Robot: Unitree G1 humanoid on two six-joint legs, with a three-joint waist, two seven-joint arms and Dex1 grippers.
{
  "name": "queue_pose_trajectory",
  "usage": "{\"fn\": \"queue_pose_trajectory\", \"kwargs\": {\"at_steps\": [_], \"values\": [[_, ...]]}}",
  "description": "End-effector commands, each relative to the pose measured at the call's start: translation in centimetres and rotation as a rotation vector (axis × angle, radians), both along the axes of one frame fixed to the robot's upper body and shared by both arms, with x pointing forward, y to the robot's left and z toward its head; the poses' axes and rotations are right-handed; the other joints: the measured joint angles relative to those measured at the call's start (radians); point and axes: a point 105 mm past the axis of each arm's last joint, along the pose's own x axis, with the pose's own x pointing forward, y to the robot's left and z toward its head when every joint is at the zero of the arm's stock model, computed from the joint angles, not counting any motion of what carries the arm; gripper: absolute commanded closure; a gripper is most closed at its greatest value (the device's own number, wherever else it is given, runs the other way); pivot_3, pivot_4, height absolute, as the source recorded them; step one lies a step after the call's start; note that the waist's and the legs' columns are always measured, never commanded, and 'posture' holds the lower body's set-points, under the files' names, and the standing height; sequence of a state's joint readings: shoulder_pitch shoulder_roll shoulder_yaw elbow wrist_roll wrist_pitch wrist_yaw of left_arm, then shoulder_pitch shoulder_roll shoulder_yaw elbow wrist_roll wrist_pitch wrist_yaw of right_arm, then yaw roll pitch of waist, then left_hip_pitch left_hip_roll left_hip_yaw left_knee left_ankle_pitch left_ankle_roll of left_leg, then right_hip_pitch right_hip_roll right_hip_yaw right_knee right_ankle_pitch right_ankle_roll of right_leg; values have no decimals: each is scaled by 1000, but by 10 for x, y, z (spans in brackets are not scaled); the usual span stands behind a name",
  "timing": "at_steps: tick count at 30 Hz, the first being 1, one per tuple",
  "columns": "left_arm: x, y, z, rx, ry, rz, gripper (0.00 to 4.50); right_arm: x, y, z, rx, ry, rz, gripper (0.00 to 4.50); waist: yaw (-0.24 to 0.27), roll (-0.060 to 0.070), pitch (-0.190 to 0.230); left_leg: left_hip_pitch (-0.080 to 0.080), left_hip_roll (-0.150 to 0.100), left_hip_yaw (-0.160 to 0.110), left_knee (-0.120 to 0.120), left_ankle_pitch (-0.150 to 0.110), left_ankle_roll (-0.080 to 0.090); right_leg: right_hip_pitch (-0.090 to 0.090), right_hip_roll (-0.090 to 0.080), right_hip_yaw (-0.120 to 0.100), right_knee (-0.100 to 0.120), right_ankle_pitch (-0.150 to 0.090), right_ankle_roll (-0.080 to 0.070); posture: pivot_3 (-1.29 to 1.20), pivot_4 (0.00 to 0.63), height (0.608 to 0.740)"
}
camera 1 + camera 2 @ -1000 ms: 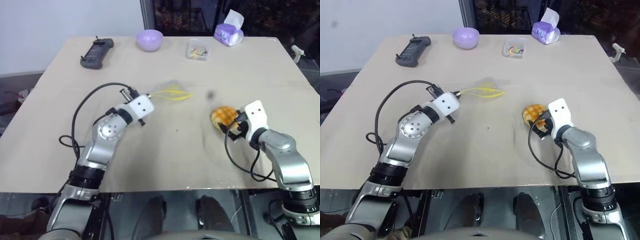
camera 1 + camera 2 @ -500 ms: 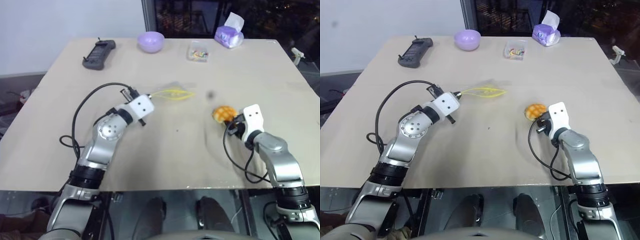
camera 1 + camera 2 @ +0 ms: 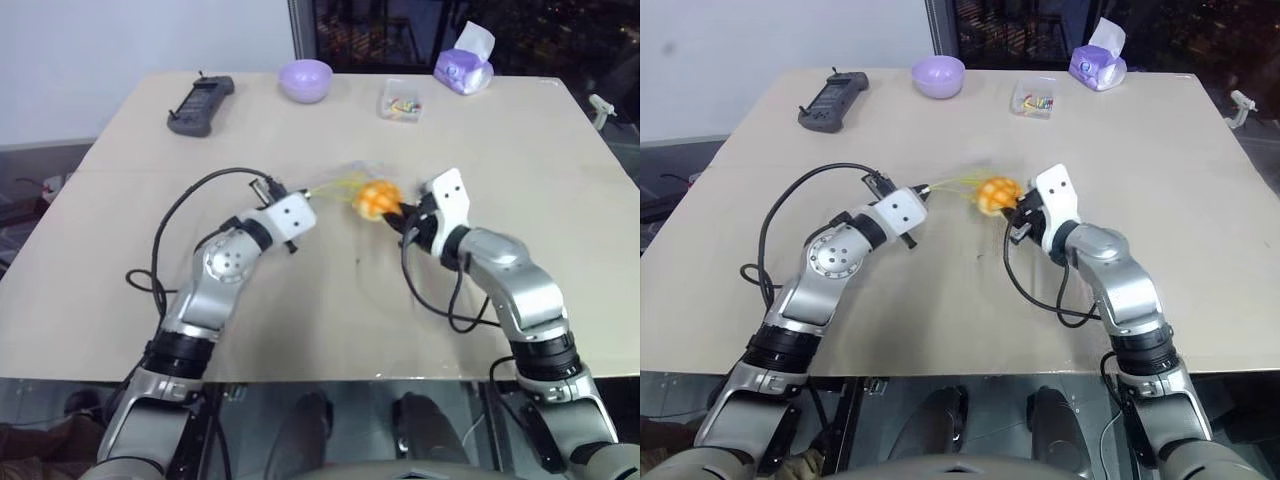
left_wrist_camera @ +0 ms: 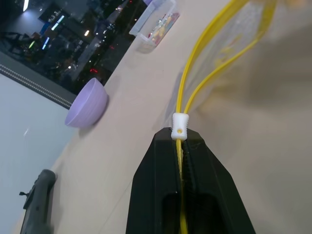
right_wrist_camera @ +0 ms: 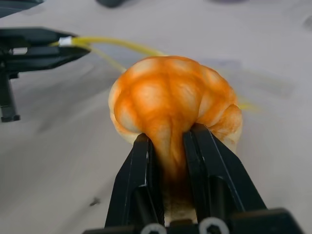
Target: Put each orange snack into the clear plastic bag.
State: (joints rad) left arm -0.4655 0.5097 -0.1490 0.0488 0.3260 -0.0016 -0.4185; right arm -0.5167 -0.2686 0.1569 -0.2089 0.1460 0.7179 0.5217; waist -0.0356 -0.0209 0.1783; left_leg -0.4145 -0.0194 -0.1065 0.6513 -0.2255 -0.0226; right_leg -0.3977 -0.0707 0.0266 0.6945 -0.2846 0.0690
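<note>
the snack is pinched between the right gripper's fingers, above the table, right at the mouth of the bag. the left gripper is clamped on the bag's yellow seal strip, holding it up.

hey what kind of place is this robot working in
Probably an indoor lab or office test area at night: a plain beige table set against a white wall, a dark window with city lights, and a black handheld controller lying on the table.
</note>
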Motion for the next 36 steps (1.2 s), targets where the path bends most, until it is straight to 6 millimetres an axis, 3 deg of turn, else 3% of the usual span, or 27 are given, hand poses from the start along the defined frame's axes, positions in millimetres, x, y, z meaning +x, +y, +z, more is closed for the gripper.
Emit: {"fn": "queue_pose_trajectory", "kwargs": {"at_steps": [1, 12, 28, 34, 36], "values": [[-5, -9, 21, -21, -82, -30, 4500, -1, 10, 15, 34, -30, 46, 3769, -3, 0, 0, 0, 0, 0, 0, 0, 0, 0, 0, 0, 0, 0, 0, 0, 150, 718], [-24, -27, 14, 83, -134, -172, 4500, 0, 14, 21, 115, 45, 102, 3769, -5, 0, 0, 0, 0, 0, 0, 0, 0, 0, 0, 0, 0, 0, 0, 0, 150, 718], [-31, -8, -8, 143, -14, -259, 4500, 11, -10, 26, 206, 99, 90, 3769, -6, 1, 0, 0, 0, 0, 0, 0, 0, 0, 0, 0, 0, 0, 0, 0, 150, 718], [-34, -10, -10, 116, 47, -290, 4500, 12, -10, 28, 174, 52, 86, 3769, -6, 1, 0, 0, 0, 0, 0, 0, 0, 0, 0, 0, 0, 0, 0, 0, 150, 718], [-36, -12, -11, 111, 71, -314, 4500, 16, -9, 27, 69, -28, 65, 3769, -6, 1, 0, 0, 0, 0, 0, 0, 0, 0, 0, 0, 0, 0, 0, 0, 150, 718]]}}
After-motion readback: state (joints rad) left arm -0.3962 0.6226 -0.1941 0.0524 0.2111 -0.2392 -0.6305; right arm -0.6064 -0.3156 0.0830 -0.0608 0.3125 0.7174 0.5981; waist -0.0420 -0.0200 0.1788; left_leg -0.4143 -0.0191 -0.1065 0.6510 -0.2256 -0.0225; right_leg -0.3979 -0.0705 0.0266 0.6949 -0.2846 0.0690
